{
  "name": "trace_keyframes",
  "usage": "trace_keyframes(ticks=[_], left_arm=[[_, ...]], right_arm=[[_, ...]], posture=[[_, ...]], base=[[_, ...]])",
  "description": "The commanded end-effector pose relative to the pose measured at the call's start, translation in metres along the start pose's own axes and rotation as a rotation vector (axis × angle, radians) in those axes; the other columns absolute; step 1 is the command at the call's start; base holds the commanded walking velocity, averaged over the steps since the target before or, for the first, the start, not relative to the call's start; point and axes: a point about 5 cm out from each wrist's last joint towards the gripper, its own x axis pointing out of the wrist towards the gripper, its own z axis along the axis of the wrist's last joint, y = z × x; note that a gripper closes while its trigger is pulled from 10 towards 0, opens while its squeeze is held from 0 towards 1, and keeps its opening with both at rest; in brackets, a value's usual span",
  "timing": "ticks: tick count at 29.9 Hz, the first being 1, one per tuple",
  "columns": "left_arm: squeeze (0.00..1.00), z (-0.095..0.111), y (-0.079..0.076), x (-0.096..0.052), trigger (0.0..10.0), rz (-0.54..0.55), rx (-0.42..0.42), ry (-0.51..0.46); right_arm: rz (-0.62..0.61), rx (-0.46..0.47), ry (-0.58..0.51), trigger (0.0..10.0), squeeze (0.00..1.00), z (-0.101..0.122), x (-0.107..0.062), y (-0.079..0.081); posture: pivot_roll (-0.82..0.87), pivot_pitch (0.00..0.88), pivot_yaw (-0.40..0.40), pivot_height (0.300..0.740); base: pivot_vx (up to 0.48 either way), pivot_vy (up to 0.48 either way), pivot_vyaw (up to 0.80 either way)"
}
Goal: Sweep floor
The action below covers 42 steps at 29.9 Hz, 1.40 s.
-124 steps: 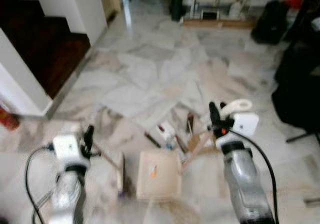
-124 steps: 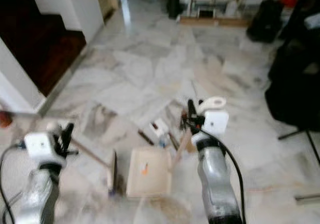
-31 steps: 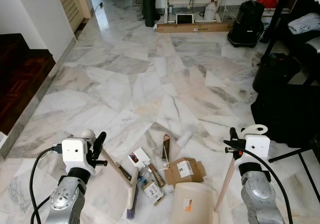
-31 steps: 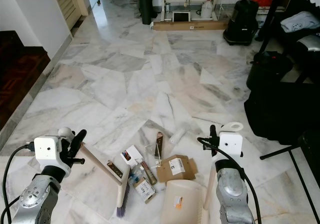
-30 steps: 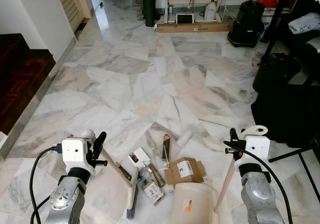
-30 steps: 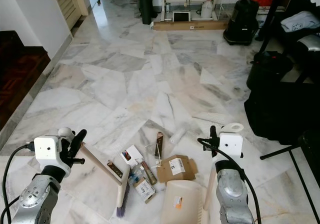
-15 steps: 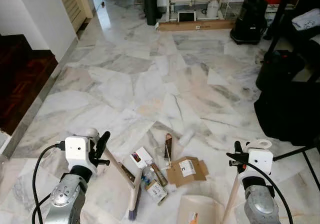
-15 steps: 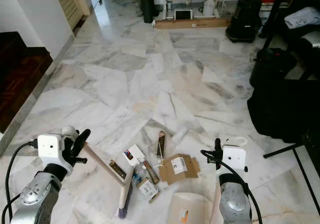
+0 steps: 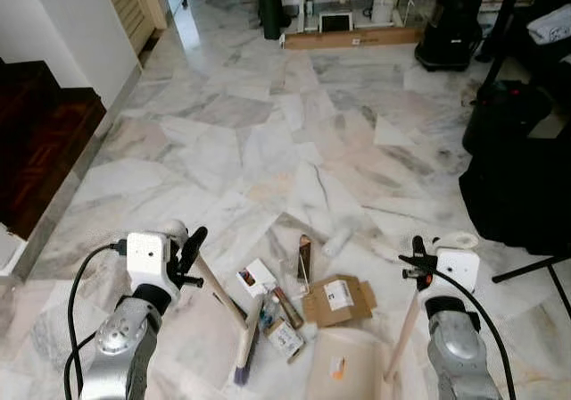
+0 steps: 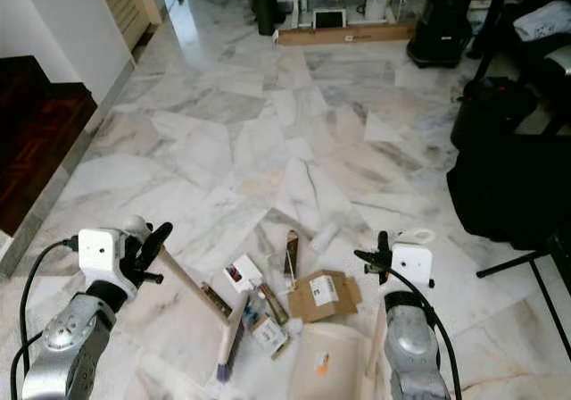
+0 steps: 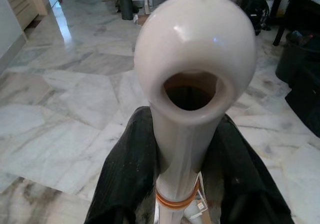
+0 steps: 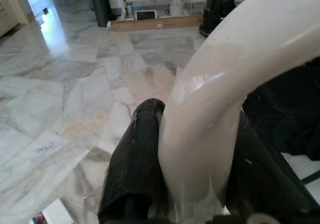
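While both tools were held over the marble floor (image 9: pixel 268 141), the following was noted.

Left gripper (image 9: pixel 190 250): closed around the broom handle (image 9: pixel 219 290); black fingers (image 11: pixel 125 174) were seen pressed to either side of the shaft.
Right gripper (image 9: pixel 417 255): clamped on the dustpan handle (image 9: pixel 403 329).
Broom head (image 9: pixel 246 346): found on the floor, touching the left edge of the litter.
Litter: cardboard box (image 9: pixel 336 299), small packets (image 9: pixel 285 333) and a white roll (image 9: pixel 338 240) were scattered just ahead of the dustpan (image 9: pixel 348 369).
Risk: packets could be pushed past the pan's side if the stroke were angled wrongly; the roll, lying apart, was judged likely to be missed or rolled away.
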Motion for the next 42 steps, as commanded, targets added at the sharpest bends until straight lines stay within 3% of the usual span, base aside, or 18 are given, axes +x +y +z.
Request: trace_keyframes(ticks=[1,4,10,23,33,42], left_arm=[[0.00,0.004,0.002,0.002,10.0,-0.016,0.000,-0.004],[0.00,0.001,-0.007,0.004,10.0,-0.085,0.006,0.024],[0.00,0.000,-0.013,0.006,10.0,-0.114,-0.013,0.035],[0.00,-0.004,-0.032,0.011,10.0,-0.189,-0.131,0.069],[0.00,-0.004,-0.032,0.007,10.0,-0.177,-0.149,0.073],[0.00,-0.004,-0.032,0.005,10.0,-0.177,-0.143,0.083]], right_arm=[[-0.003,0.012,-0.008,10.0,0.00,0.000,0.002,0.000],[0.003,0.011,-0.013,10.0,0.00,0.001,0.004,0.002],[-0.004,0.013,-0.020,10.0,0.00,0.001,0.003,-0.001],[0.011,-0.009,-0.024,10.0,0.00,0.000,0.001,-0.007],[0.053,-0.118,-0.045,10.0,0.00,0.005,0.003,-0.010],[0.047,-0.159,-0.031,10.0,0.00,-0.001,-0.003,-0.008]], posture=[[0.00,0.148,0.116,0.740],[0.00,0.154,0.120,0.740],[-0.01,0.160,0.119,0.740],[-0.02,0.185,0.092,0.740],[-0.02,0.190,0.081,0.740],[-0.01,0.206,0.087,0.740]], base=[[0.000,0.000,0.00],[0.000,0.000,0.00],[0.000,0.000,0.00],[0.000,0.000,0.00],[0.000,0.000,0.00],[0.000,0.000,0.00]])
